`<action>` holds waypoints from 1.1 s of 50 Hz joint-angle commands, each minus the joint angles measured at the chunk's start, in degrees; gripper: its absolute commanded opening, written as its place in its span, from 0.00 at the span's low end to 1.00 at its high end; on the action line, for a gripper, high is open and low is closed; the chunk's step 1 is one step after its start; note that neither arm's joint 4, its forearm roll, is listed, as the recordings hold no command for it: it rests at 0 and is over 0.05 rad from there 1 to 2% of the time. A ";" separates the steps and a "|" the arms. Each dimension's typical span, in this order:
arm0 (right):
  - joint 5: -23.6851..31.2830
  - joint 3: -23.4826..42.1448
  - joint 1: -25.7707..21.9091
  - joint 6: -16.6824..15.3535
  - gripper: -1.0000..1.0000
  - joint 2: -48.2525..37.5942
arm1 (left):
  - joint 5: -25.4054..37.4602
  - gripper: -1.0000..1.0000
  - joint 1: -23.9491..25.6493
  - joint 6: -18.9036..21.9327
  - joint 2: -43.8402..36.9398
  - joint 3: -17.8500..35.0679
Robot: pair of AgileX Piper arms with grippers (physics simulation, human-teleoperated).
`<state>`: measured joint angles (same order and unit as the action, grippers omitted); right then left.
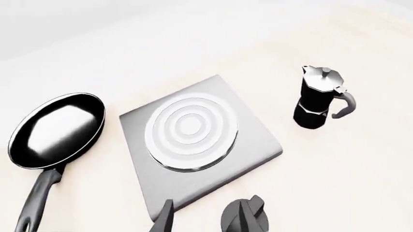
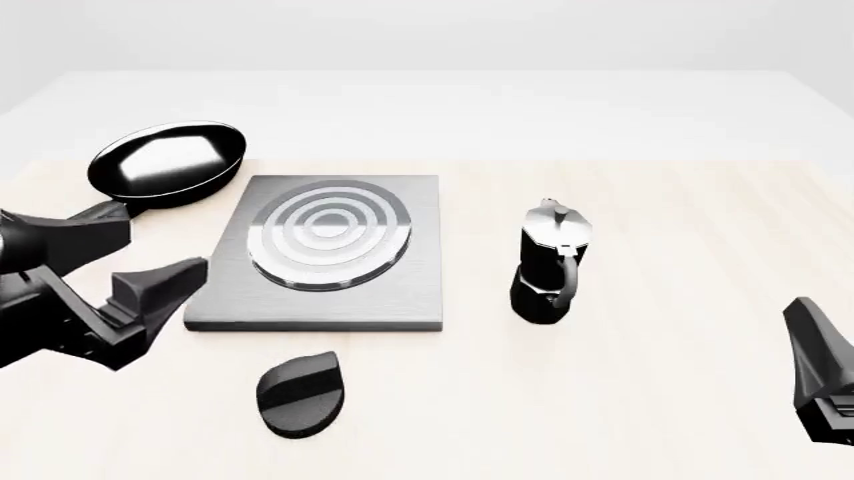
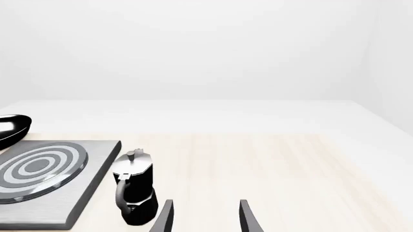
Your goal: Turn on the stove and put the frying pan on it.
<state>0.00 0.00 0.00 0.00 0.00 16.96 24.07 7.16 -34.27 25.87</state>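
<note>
While both pincers (image 2: 134,262) (image 3: 205,215) gape empty, one stove (image 2: 400,290), one knob (image 2: 300,393), one frying pan (image 2: 167,163), one moka pot (image 2: 547,265).

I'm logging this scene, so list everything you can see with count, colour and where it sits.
table: one, pale wood, under everything.
stove: one, grey slab with ring burner, left of centre in the front view.
knob: one, black, on the table just nearer than the stove, apart from it.
pan: one, glossy black, beyond the stove's far left corner, handle towards the left arm.
moka pot: one, black with silver lid, upright, right of the stove.
left gripper: one, black, jaws open, empty, left of the stove.
right gripper: one, black, jaws open, empty, near right edge of the table.
</note>
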 commanded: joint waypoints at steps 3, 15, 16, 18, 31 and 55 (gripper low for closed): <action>0.00 0.00 0.00 0.00 1.00 0.00 | 1.16 1.00 -5.14 2.40 -3.53 5.78; 0.00 0.00 0.00 0.00 1.00 0.00 | 1.62 1.00 -8.10 3.58 -7.70 9.28; 0.00 0.00 0.00 0.00 1.00 0.00 | 1.61 1.00 -8.16 3.92 -8.08 9.52; 0.00 0.00 0.00 0.00 1.00 0.00 | 1.59 1.00 -8.23 4.18 -8.63 10.06; 0.00 0.00 0.00 0.00 1.00 0.00 | -1.58 1.00 -14.82 7.82 -17.74 15.45; 0.00 0.00 0.00 0.00 1.00 0.00 | -2.13 1.00 -24.57 10.14 -28.85 24.06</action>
<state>0.00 0.00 0.00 0.00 0.00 14.72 3.15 16.25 -59.42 46.67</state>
